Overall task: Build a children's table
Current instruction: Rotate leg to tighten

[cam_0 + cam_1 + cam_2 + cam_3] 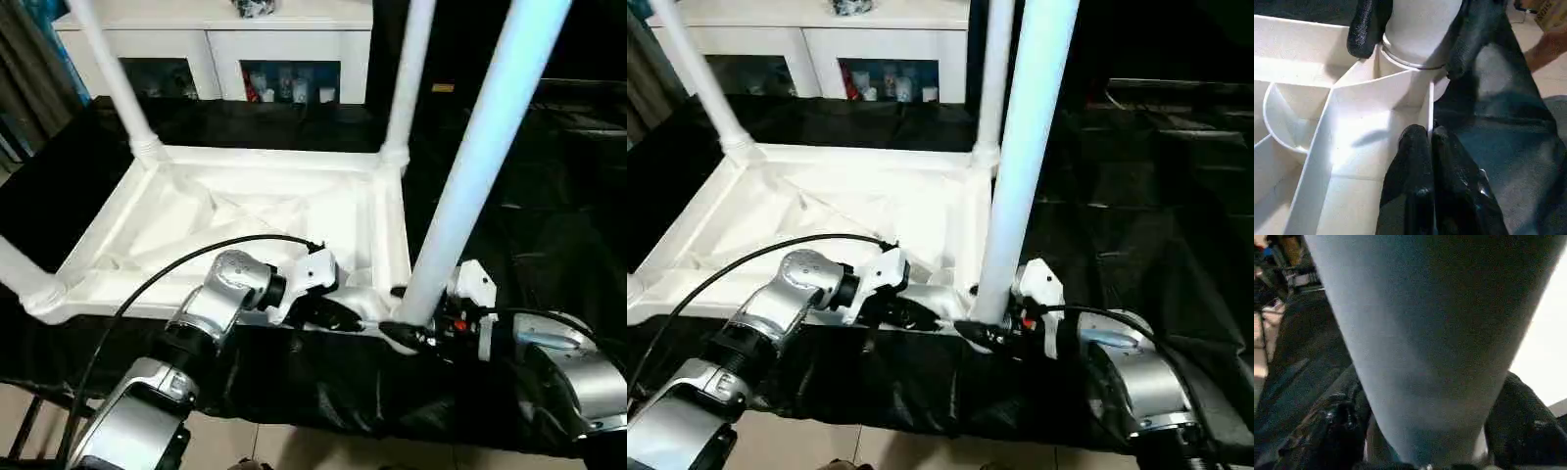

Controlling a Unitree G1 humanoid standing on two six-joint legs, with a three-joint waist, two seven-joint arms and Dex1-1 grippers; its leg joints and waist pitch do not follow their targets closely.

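Black cloth under table top; left gripper pinches rim; right gripper straddles leg; lettering unreadable.

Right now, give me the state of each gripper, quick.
Left gripper: shut, fingertips pinching the near rim wall of the upturned tabletop.
Right gripper: fingers on either side of the base of the near right leg; whether it grips cannot be told.

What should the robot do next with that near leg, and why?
Probably turn the leg to screw it in, keeping the top steady. The right gripper has its fingers on either side of the leg's base at the near corner socket, the left gripper is shut on the top's rim, and a seam at the joint suggests it may not be fully home.
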